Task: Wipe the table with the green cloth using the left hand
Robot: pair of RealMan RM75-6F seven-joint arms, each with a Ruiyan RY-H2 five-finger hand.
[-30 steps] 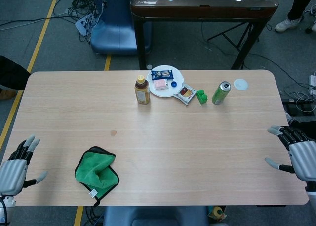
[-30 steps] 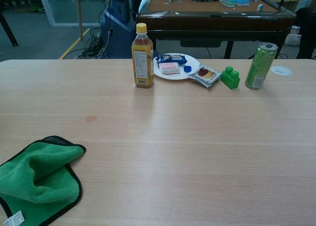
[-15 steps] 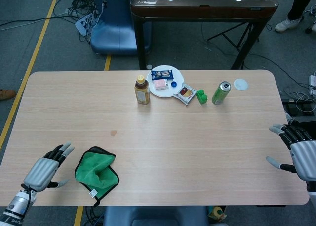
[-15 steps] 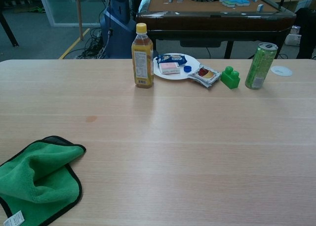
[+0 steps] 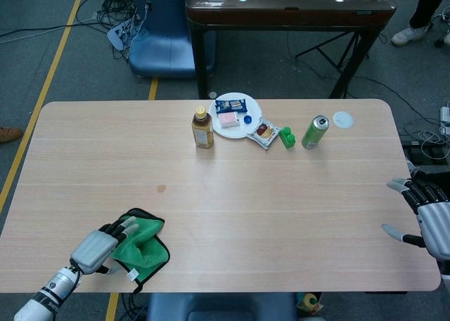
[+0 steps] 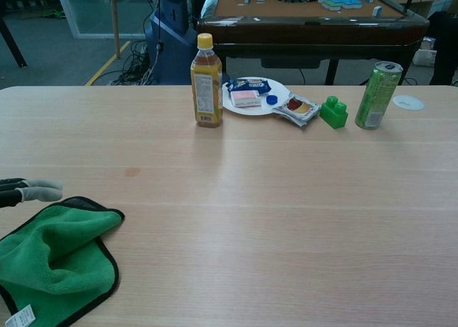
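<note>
Two hands on record. Left hand [image 5: 98, 247]: at the near left corner of the bench [image 5: 225, 208], fingers extended and slightly apart, lying over the left edge of the green cloth [image 5: 140, 245]; nothing gripped. In the chest view only its fingertips [image 6: 39, 191] show, just beyond the cloth's far left corner. Right hand [image 5: 429, 219]: at the right edge of the bench, fingers spread, holding nothing.

Green cloth: crumpled, black-edged, white tag at its near corner; near left part of the bench.

Small brown spot [image 5: 161, 189]: on the bench surface, beyond the cloth.

Far-side group, left to right: tea bottle [image 5: 202, 127] with yellow cap, upright; white plate [image 5: 235, 115] carrying a blue packet and a blue cap; snack packet [image 5: 263, 132] touching the plate's right rim; green block [image 5: 287, 137]; green can [image 5: 314, 132], upright; white disc [image 5: 342, 119] near the far right corner.
</note>
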